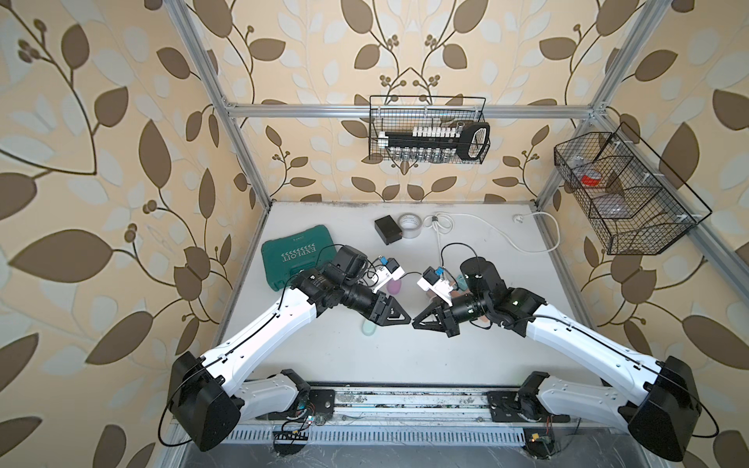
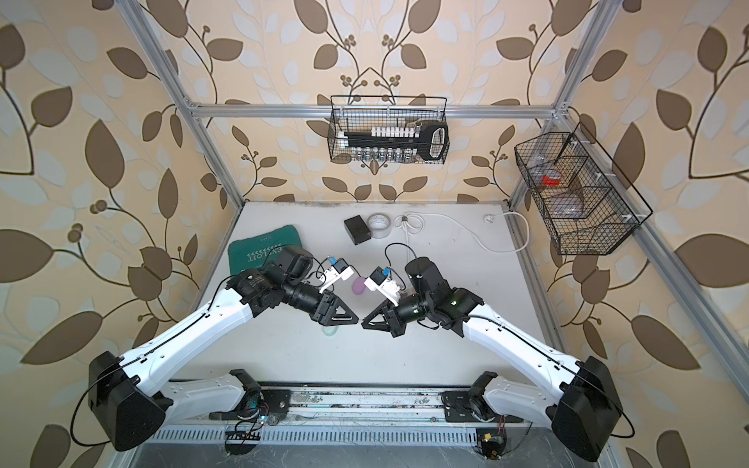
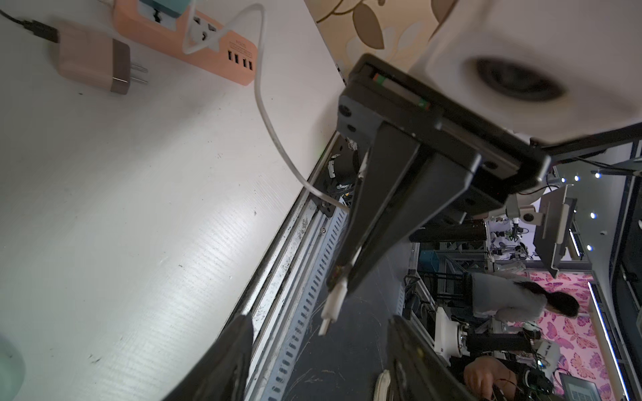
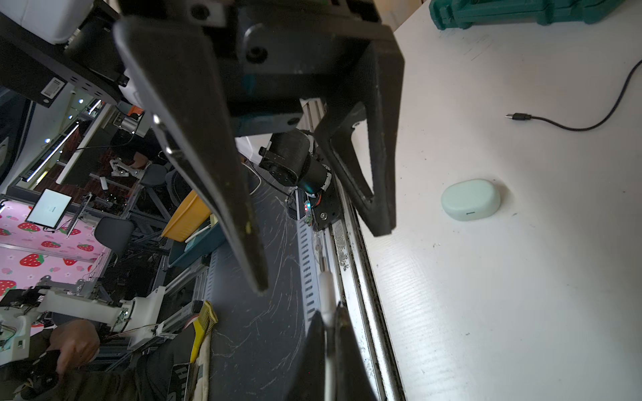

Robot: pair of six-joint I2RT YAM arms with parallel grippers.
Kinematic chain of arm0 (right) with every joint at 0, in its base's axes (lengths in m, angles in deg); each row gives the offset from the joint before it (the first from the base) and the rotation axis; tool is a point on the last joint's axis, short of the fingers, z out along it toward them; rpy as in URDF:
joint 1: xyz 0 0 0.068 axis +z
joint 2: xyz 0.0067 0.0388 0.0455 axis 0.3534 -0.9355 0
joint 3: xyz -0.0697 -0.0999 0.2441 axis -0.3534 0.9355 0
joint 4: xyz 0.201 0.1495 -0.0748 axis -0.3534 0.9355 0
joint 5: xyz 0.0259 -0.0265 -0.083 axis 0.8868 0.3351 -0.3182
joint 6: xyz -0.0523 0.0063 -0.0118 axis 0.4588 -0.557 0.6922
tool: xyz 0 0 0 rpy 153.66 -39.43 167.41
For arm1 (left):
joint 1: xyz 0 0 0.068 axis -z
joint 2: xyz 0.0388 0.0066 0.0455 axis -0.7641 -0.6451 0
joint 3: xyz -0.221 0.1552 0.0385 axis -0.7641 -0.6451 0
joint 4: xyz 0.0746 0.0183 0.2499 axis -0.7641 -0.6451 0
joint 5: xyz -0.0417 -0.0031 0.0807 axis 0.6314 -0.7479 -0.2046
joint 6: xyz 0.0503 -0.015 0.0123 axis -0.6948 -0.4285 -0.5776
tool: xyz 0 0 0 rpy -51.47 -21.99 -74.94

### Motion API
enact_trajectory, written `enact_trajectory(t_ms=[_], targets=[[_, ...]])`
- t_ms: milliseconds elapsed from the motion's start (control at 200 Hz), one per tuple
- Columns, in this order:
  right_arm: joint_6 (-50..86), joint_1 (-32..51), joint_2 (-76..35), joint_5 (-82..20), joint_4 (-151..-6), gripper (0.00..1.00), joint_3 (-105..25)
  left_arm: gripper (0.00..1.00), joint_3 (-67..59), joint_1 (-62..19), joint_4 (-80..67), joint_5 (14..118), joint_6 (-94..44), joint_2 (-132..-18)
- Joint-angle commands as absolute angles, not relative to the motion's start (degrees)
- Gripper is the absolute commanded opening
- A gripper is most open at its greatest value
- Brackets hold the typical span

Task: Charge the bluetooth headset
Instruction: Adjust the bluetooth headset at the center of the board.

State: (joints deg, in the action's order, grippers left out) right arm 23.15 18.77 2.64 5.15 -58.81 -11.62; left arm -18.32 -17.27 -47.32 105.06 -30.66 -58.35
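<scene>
The bluetooth headset is a mint-green oval case (image 4: 470, 199) lying on the white table (image 4: 521, 295). In both top views it is half hidden under my left gripper (image 1: 407, 318). My right gripper (image 4: 328, 312) is shut on a white charging cable's plug (image 4: 326, 288), held in the air over the middle of the table. The plug (image 3: 331, 305) points at my left gripper (image 3: 318, 323), whose jaws stand wide apart on either side of its tip without touching it. The two grippers meet tip to tip (image 2: 360, 321). The white cable (image 3: 271, 132) runs back to a pink power strip (image 3: 187, 38).
A beige charger (image 3: 93, 57) lies by the strip, and a loose black cable (image 4: 556, 123) lies on the table. A green tool case (image 1: 296, 255), a purple egg-shaped case (image 1: 394, 287), a black box (image 1: 388, 229), a tape roll (image 1: 409, 225) and a coiled white cord (image 1: 439, 223) lie further back. Wire baskets (image 1: 425, 129) hang on the frame.
</scene>
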Motion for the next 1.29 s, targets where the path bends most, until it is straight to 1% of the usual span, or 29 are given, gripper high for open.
enact_trajectory(t_ms=[0,105,165,285,410,550,630,815,1015,1145,1290], targets=[[24.3,18.4,4.1,3.2,-57.0,0.00,-11.4,0.71,-18.2,-19.8,-46.2,100.4,-29.1,-54.5],[24.1,17.8,5.2,1.2,-56.5,0.00,-10.9,0.81,-20.1,-22.2,-46.0,94.9,-25.4,-52.7],[24.0,17.3,5.9,0.1,-56.2,0.00,-10.6,0.84,-20.8,-22.6,-47.1,90.4,-23.4,-52.5],[23.8,16.2,7.0,-1.2,-55.6,0.00,-10.2,0.84,-21.6,-22.6,-51.0,83.4,-19.3,-54.7],[23.8,15.7,7.6,-4.0,-54.4,0.00,-9.9,0.84,-23.1,-22.6,-53.5,79.2,-14.7,-58.2],[23.2,15.3,8.3,-4.6,-54.9,0.01,-9.0,0.84,-24.4,-22.6,-55.5,73.9,-10.2,-61.4],[22.9,15.2,8.8,-4.9,-55.3,0.01,-8.4,0.84,-24.8,-22.6,-55.8,72.7,-7.6,-62.3],[22.7,15.2,9.3,-5.3,-56.0,0.01,-7.6,0.89,-27.7,-22.6,-53.3,71.2,-0.2,-63.5],[22.7,15.0,9.7,-5.6,-56.2,0.01,-7.1,0.86,-27.1,-22.6,-52.8,70.0,1.6,-66.8],[22.5,15.0,9.9,-5.6,-56.5,0.01,-6.7,0.85,-26.9,-22.6,-52.6,73.6,10.1,-68.9],[22.0,14.8,10.4,-5.7,-57.8,0.01,-6.0,0.85,-28.6,-22.5,-50.5,74.0,20.5,-69.8]])
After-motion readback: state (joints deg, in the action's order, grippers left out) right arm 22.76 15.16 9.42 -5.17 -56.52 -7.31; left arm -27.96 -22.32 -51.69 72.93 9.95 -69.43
